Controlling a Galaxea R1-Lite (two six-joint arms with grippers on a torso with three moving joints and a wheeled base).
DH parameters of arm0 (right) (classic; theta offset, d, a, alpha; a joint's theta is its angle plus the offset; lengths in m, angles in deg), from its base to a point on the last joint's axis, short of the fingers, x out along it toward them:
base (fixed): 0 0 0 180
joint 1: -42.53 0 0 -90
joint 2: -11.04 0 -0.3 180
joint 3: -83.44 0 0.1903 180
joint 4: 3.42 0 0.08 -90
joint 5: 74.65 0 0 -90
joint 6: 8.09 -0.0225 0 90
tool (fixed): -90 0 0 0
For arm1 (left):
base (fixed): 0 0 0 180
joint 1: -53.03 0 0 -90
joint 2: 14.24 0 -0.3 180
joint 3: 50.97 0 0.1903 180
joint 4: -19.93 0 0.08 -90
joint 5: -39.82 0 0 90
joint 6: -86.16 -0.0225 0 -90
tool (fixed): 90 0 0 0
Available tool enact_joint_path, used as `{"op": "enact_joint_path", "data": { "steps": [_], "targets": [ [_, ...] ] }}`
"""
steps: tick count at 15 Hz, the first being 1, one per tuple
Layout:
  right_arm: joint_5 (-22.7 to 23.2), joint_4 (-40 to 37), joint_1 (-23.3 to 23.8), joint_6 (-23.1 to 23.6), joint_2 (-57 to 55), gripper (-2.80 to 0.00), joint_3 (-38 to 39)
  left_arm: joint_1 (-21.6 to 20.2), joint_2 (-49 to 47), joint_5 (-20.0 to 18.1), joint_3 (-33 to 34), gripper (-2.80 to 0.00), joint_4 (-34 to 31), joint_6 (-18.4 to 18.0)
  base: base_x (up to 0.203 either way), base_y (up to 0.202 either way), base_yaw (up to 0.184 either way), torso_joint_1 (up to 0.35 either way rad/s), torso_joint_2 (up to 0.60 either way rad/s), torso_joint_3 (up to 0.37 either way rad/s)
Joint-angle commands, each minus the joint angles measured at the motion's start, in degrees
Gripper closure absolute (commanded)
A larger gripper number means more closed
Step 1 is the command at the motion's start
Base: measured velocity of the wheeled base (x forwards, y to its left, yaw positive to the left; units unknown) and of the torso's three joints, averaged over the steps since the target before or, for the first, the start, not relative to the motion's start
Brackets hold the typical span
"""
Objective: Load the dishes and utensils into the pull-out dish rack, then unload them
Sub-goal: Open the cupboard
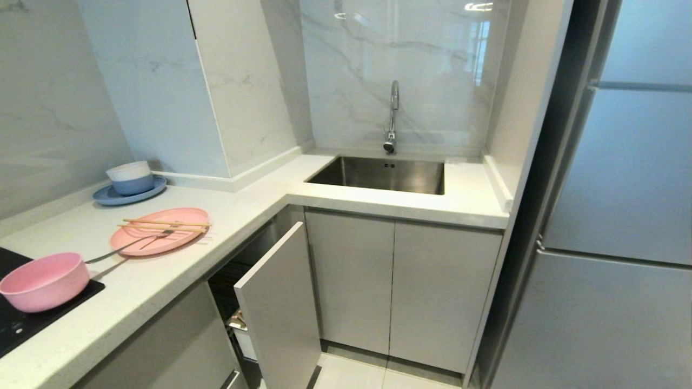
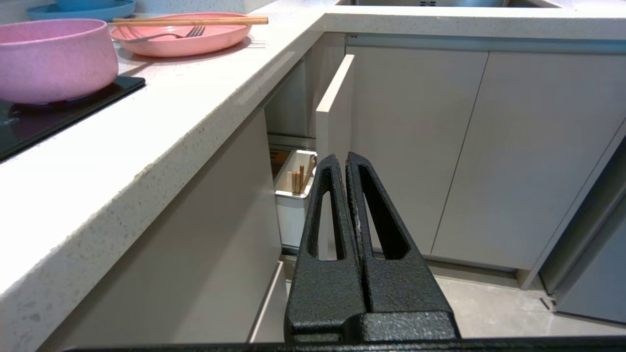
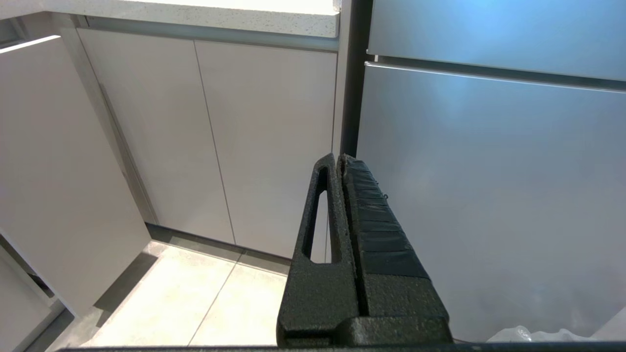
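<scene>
Left gripper (image 2: 345, 161) has its fingers pressed together on nothing, parked low facing the pull-out dish rack (image 2: 293, 195), which is only partly out; right gripper (image 3: 340, 161) is likewise closed up and empty, by the fridge (image 3: 489, 195). Loading looks not yet begun: pink bowl (image 1: 44, 281) sits on the cooktop (image 1: 21, 324), chopsticks (image 1: 165, 224) and fork (image 1: 130, 246) lie on the pink plate (image 1: 162, 237) on the counter (image 1: 162, 281). Next probably: pull rack fully out, needs a gripper spread first.

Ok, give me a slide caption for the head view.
Pink bowl and plate with chopsticks and fork wait on the counter; dish rack partly pulled out.
</scene>
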Motion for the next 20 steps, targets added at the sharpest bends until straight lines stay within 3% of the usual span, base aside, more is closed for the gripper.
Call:
{"op": "enact_joint_path", "data": {
  "steps": [1,3,7,13,20],
  "targets": [
    [0.05,0.00,-0.02,0.07,0.00,0.00,0.00,0.00,-0.06,-0.06,0.35,0.00,0.12,-0.68,0.000,0.000,0.000,0.000,0.00,0.000],
    [0.05,0.00,-0.02,-0.01,0.00,0.00,0.00,-0.01,-0.06,-0.05,-2.29,0.00,1.12,-1.05,0.000,0.000,0.000,0.000,0.00,0.000],
    [0.05,0.00,-0.02,0.07,0.00,0.00,0.00,0.02,-6.07,-0.38,-21.32,0.00,-3.99,-1.57,0.000,0.000,0.000,0.000,0.00,0.000],
    [0.05,0.00,-0.02,0.07,0.00,0.00,0.00,-0.58,-37.81,1.71,-50.70,0.00,-12.94,-4.78,0.000,0.000,0.000,0.000,0.00,0.000],
    [-0.03,0.00,-0.02,0.06,0.00,0.00,0.00,3.95,-76.25,2.43,-70.13,0.00,-18.59,-6.18,0.000,0.000,0.000,0.000,0.00,0.000]
  ]
}}
